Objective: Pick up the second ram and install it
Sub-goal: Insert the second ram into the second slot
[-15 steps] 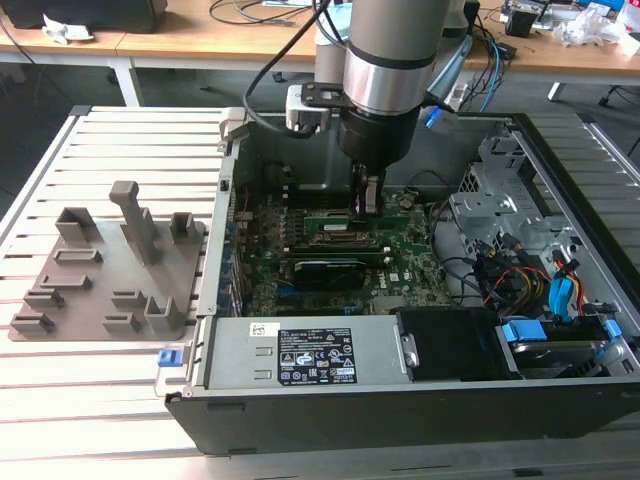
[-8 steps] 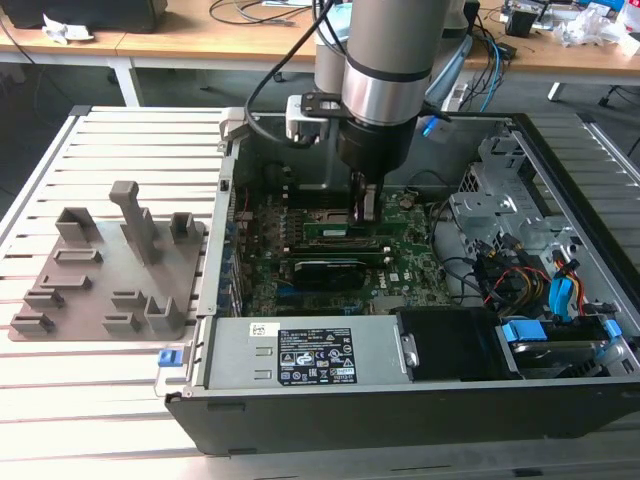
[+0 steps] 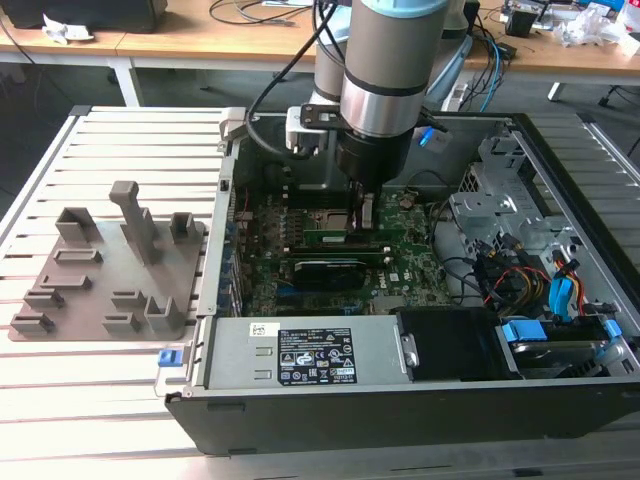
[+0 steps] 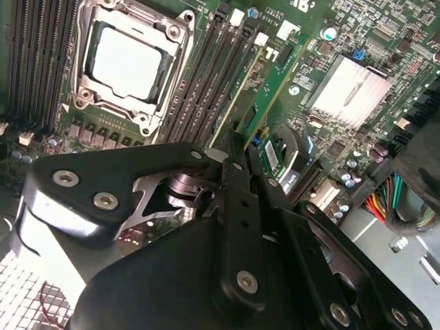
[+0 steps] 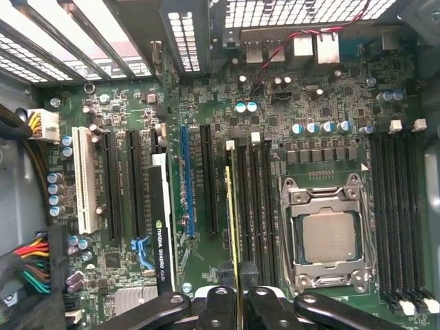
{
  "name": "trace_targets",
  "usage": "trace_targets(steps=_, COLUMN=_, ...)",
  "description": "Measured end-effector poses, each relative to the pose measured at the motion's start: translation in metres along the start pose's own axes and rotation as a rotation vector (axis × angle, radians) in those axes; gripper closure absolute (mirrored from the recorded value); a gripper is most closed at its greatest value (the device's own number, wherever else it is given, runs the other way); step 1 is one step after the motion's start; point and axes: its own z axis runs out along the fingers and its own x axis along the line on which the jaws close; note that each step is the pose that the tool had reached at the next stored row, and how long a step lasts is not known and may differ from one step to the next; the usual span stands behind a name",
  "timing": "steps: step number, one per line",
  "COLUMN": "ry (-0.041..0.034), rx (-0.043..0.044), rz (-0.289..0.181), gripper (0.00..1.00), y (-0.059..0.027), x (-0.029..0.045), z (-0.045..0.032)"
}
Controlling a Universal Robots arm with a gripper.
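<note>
You are looking at an open computer case (image 3: 560, 180) lying on a slatted metal counter (image 3: 120, 400), with the arm reaching down into it. The pincer (image 5: 237, 302) is clamped on the second ram (image 5: 232, 220), a thin green stick seen edge-on in the first wrist view. The stick stands upright over the bank of black memory slots (image 5: 258, 206) just beside the processor socket (image 5: 328, 237), on the side toward the long expansion slots (image 5: 130, 185).

In the second wrist view the green stick (image 4: 265, 89) runs out from the pincer's black fingers (image 4: 237, 179), lined up along the slot rows. By my judgement, the pickup is done and the install step is in hand. Whether the stick is already bottomed in its slot cannot be told. Finishing would call for a straight, even downward press so both ends seat and the white end latches (image 5: 230, 145) close.

Inside the case you also have the green motherboard (image 5: 309, 89), a graphics card (image 3: 325, 270), bundled coloured cables (image 3: 520, 275) and the power supply (image 3: 300, 355) along the near wall. On the counter beside the case, toward the exterior view's left, sits a grey fixture plate (image 3: 105, 265) with upright blocks.
</note>
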Motion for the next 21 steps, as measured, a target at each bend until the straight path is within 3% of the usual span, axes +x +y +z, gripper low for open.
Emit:
trace_targets(steps=12, ry=0.0, rx=0.0, rz=0.0, gripper=0.86, y=0.0001, x=0.0001, z=0.0146)
trace_targets(steps=21, ry=0.0001, rx=0.0, rz=0.0, gripper=0.86, y=0.0, x=0.0002, z=0.0319)
